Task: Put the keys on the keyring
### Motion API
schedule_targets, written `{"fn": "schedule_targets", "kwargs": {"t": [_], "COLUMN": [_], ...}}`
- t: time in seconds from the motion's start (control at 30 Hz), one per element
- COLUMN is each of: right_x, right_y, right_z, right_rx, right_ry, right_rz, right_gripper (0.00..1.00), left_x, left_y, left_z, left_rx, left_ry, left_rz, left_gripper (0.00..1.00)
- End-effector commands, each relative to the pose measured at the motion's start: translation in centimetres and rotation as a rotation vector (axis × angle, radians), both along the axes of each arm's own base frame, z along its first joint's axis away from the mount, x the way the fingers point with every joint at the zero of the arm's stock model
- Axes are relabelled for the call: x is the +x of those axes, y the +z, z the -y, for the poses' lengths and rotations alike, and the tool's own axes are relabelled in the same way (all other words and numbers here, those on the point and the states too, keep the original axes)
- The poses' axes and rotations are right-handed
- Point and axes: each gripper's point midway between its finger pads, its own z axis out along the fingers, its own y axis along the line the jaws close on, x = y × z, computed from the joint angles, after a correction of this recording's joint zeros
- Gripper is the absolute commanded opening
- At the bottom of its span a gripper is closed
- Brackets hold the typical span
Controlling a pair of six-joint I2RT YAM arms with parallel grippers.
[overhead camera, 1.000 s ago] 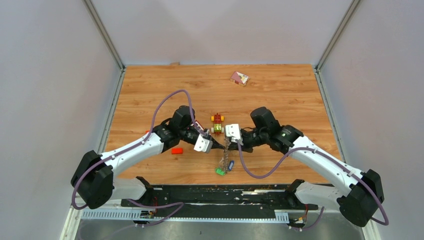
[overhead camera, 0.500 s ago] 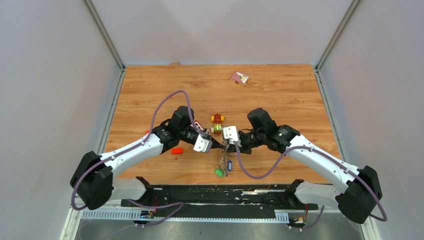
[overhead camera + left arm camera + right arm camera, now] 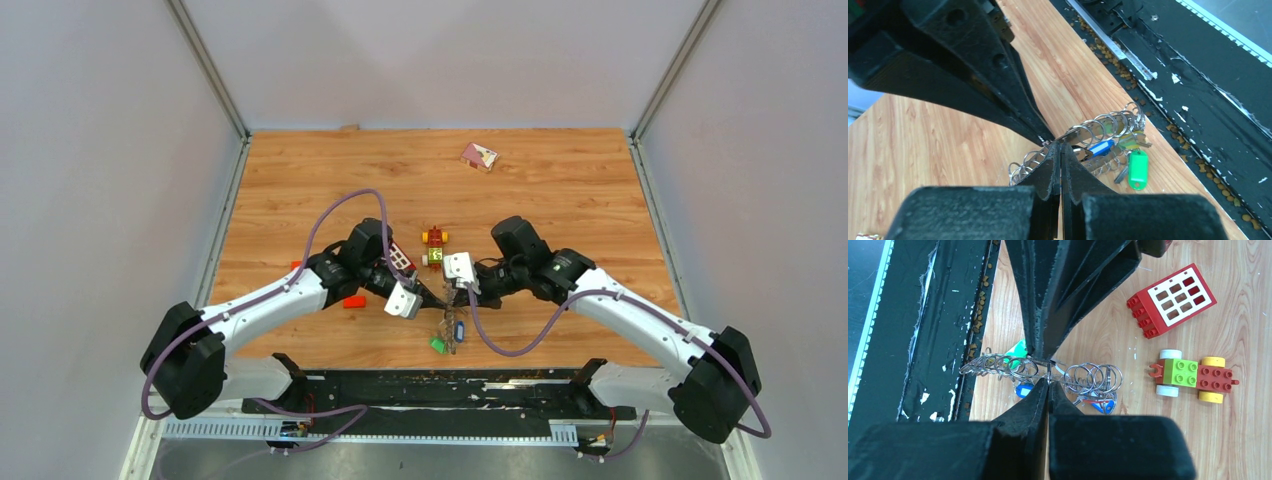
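Two pairs of black fingers meet above the near edge of the light wooden surface (image 3: 560, 190). The left fingers (image 3: 1059, 152) and the right fingers (image 3: 1048, 385) are each pressed together on the thin wire of the large metal keyring (image 3: 1088, 376), which is strung with many small silver rings and held between them. A silver key with a green plastic tag (image 3: 1138, 167) and a blue-tagged key (image 3: 1100, 147) sit in the bundle just under the wire, with other grey metal pieces among them. Whether each one is actually threaded on cannot be told, nor whether the bundle's low end rests on the wood. No loose key is in sight in these views, so the job looks well advanced; what seems left is to seat any last key and set the ring down. A red-and-yellow toy car (image 3: 1193, 376) and a red brick with a white window grid (image 3: 1172, 299) lie just beyond, apart from the work.
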Motion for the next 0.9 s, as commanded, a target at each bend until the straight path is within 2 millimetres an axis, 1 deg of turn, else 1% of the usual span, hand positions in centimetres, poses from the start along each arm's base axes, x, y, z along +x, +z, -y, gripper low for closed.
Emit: {"fn": "schedule_targets", "kwargs": {"t": [0.0, 0.33, 0.53, 0.7, 0.87], "right_x": [-0.1, -1.0, -1.4, -1.6, -1.4], "right_y": [2.6, 1.5, 1.4, 0.8, 1.1], "right_z": [-1.4, -1.0, -1.2, -1.1, -1.4], "right_rx": [0.077, 0.046, 0.043, 0.024, 0.027], "right_ry": [0.054, 0.091, 0.111, 0.123, 0.115], "right_rz": [0.022, -0.004, -0.027, -0.042, -0.044], "right_gripper": [0.0, 0.0, 0.0, 0.0, 0.0], "left_x": [-0.6, -0.1, 0.1, 0.2, -0.1], "left_y": [1.0, 1.2, 1.5, 1.6, 1.3], "left_z": [0.3, 0.1, 0.4, 0.4, 0.3], "left_rx": [-0.026, -0.025, -0.038, -0.042, -0.042], "left_ry": [-0.054, -0.028, -0.012, -0.006, -0.02], "left_rz": [0.049, 0.078, 0.066, 0.072, 0.073], "left_gripper": [0.0, 0.0, 0.0, 0.0, 0.0]}}
